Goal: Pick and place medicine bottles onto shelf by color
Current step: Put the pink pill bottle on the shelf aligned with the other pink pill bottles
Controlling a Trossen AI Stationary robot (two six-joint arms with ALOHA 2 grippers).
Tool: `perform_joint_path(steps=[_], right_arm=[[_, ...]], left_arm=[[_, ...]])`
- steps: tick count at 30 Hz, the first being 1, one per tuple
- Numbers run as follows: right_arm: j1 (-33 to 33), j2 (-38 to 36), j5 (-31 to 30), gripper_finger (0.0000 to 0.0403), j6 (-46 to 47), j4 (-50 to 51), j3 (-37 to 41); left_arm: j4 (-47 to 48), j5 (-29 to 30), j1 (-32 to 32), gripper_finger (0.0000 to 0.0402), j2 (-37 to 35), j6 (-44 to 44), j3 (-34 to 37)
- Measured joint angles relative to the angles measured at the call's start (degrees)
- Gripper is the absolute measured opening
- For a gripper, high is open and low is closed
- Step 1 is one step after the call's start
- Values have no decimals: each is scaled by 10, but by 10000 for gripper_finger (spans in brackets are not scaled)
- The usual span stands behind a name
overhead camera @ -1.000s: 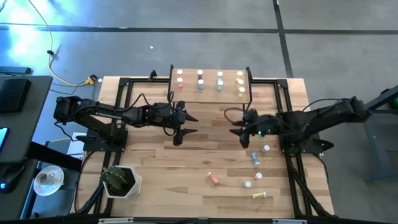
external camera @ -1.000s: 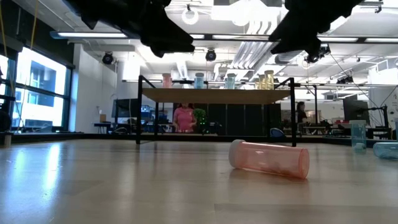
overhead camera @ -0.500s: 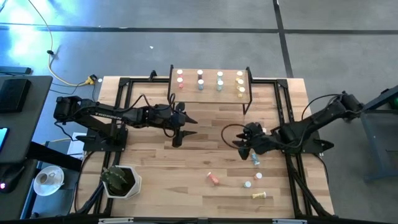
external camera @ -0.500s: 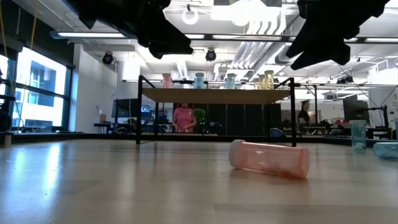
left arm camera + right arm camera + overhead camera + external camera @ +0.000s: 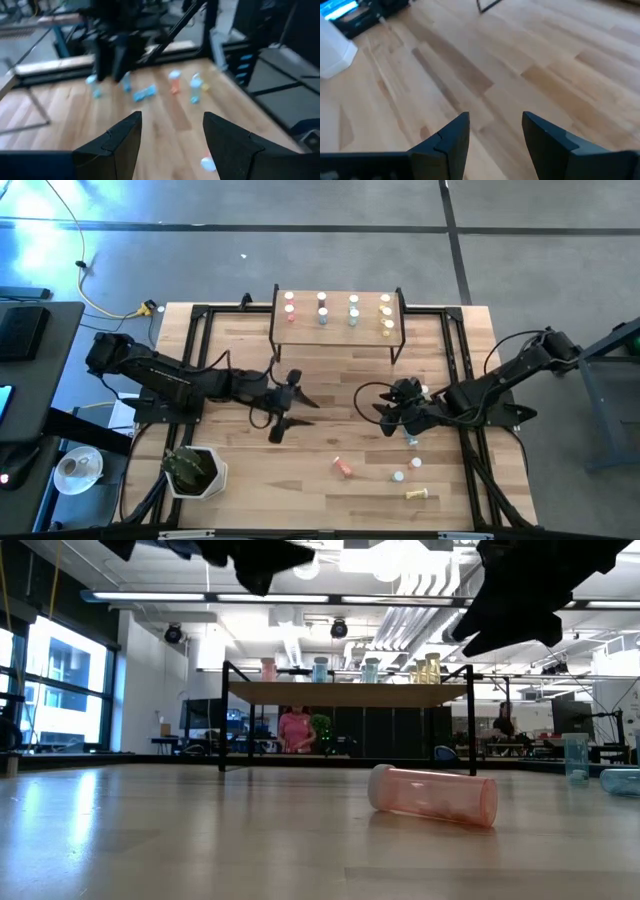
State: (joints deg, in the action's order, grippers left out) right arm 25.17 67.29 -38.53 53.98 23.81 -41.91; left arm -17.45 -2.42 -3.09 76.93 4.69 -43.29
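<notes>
While the right pincer (image 5: 392, 417) holds position, the left pincer (image 5: 285, 402) has swung toward the table's front.

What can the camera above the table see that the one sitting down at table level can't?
Only the high view shows both whole arms, the left gripper and right gripper open over bare wood, the white planter, and a yellow bottle lying near the front edge.

Only the low view shows the room behind: ceiling lights, windows, and a person in pink past the shelf's legs.

Both show the shelf carrying standing bottles and the pink bottle lying on its side on the table.
</notes>
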Motion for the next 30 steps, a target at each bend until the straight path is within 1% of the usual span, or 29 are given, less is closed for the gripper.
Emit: perform_joint_path(steps=[5, 8, 11, 13, 18, 22, 26, 30], right_arm=[[0, 0, -7, 174, -3, -3, 0], [0, 0, -7, 174, -4, -10, 0], [0, 0, -7, 174, -4, -14, 0], [0, 0, -7, 174, -4, -14, 0], [0, 0, -11, 174, -5, -13, 0], [0, 0, -19, 174, -4, -11, 0], [0, 0, -31, 174, -5, -10, 0], [0, 0, -33, 174, -4, -10, 0]], left_arm=[[-6, -1, -21, 202, 0, 23, 0], [-32, -1, -27, 202, 5, 22, 0], [-65, -22, -27, 202, 15, 20, 0], [-70, -36, -27, 202, 28, 20, -14], [-30, -64, -26, 202, 61, 35, -59], [1, -74, -30, 202, 94, 41, -91], [3, -104, -31, 202, 130, 41, -101], [2, -107, -34, 202, 170, 41, -102]])
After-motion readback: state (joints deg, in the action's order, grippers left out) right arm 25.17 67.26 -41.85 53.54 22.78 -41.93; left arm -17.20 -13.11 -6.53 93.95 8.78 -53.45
